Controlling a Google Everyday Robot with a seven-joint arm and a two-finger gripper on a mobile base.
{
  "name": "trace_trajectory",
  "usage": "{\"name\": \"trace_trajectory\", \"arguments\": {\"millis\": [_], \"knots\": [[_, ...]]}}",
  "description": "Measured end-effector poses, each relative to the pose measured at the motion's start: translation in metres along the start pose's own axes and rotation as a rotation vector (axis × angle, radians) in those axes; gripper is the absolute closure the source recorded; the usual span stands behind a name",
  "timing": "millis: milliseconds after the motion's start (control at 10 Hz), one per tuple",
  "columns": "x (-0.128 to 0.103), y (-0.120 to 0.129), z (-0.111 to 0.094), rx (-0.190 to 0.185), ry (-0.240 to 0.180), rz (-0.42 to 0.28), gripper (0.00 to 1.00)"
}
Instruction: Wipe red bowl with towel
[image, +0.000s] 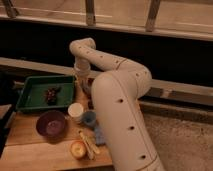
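Behind the white arm (117, 95), gripper (89, 86) near green tray (30, 90), mostly hidden, jaw state unclear.

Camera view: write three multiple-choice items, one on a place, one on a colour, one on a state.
1. The red bowl sits: A on the floor; B near the table's back edge; C atop the arm.
2. The tray is: A green; B yellow; C white.
3. The tool is: A inside the red bowl; B on the floor; C by the tray's right rim, apart from the red bowl.
Answers: B, it stands beside the green tray; A, its rim is green; C, it hangs at the table's back.
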Motion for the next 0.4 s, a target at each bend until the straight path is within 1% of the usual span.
{"name": "trace_trajectory", "arguments": {"millis": [200, 400], "knots": [[0.019, -0.040, -0.012, 0.006, -0.012, 0.024, 1.00], [0.025, -0.053, -0.014, -0.005, -0.013, 0.029, 1.00]]}}
